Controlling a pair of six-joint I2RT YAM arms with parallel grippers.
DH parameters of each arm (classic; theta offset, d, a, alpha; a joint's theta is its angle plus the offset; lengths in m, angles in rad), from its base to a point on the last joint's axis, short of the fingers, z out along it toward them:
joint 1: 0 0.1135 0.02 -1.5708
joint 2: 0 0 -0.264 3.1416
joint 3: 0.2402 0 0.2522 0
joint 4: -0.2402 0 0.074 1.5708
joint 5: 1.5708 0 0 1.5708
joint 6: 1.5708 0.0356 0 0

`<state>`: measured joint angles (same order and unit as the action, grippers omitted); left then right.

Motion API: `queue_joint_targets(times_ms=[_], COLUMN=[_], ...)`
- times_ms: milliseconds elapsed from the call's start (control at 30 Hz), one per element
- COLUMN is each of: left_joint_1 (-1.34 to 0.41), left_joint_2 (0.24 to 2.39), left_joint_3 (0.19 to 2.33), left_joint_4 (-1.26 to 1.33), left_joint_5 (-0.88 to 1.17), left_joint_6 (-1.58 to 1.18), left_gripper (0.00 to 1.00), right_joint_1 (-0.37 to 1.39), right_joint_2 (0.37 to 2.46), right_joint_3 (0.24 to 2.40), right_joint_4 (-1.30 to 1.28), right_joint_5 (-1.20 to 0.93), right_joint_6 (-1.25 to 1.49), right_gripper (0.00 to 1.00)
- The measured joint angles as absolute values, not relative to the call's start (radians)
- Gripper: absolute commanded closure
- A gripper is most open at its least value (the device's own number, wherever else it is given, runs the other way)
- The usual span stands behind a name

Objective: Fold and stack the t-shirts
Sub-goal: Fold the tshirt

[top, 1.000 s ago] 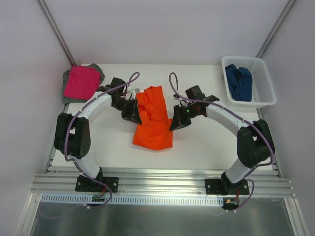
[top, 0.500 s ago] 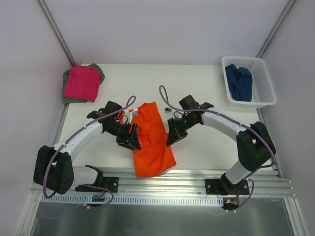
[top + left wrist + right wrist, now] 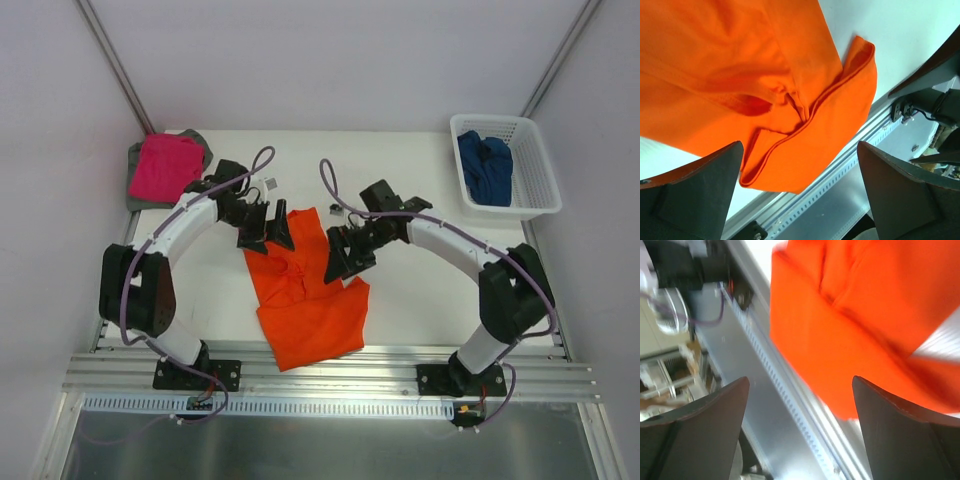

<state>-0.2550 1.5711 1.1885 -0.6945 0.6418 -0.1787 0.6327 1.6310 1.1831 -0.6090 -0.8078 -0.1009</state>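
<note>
The orange t-shirt (image 3: 305, 300) lies crumpled and partly folded on the white table, its near end by the front rail. My left gripper (image 3: 268, 233) hangs open over its far left corner with nothing between the fingers. My right gripper (image 3: 340, 262) is open too, at the shirt's right edge. The left wrist view has the open left gripper (image 3: 799, 150) above the orange t-shirt (image 3: 740, 60). From the right wrist, the right gripper (image 3: 800, 382) is open above the orange t-shirt (image 3: 865, 305). A folded magenta t-shirt (image 3: 165, 165) lies on a grey t-shirt (image 3: 134, 192) at the far left corner. The dark blue t-shirt (image 3: 485, 167) sits in the basket.
A white lattice basket (image 3: 541, 180) stands at the far right corner of the table. The slotted metal rail (image 3: 320, 367) runs along the front edge, just beyond the orange shirt's near end. Both arm bases are bolted to it.
Both grippers have opened and let go of the orange shirt, which has dropped onto the table and spread out. The left arm has swung back toward the far side.
</note>
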Motion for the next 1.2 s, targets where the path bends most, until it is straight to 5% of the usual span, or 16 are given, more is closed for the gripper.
queue_joint_targets(times_ms=[500, 833, 1200], left_joint_1=[-0.115, -0.023, -0.006], left_joint_2=[1.572, 1.419, 1.419], left_joint_3=[1.224, 1.262, 1.276], left_joint_4=[-0.692, -0.698, -0.701], left_joint_5=[0.595, 0.523, 0.527], left_joint_6=[-0.238, -0.247, -0.247], left_gripper=[0.05, 0.05, 0.05], right_joint_1=[0.533, 0.624, 0.491], right_joint_2=[2.251, 2.390, 2.432], right_joint_3=[1.802, 1.819, 1.825], right_joint_4=[-0.390, -0.204, -0.223], right_joint_5=[-0.911, -1.027, -0.992], right_joint_6=[0.168, 0.430, 0.461], right_gripper=[0.12, 0.10, 0.03])
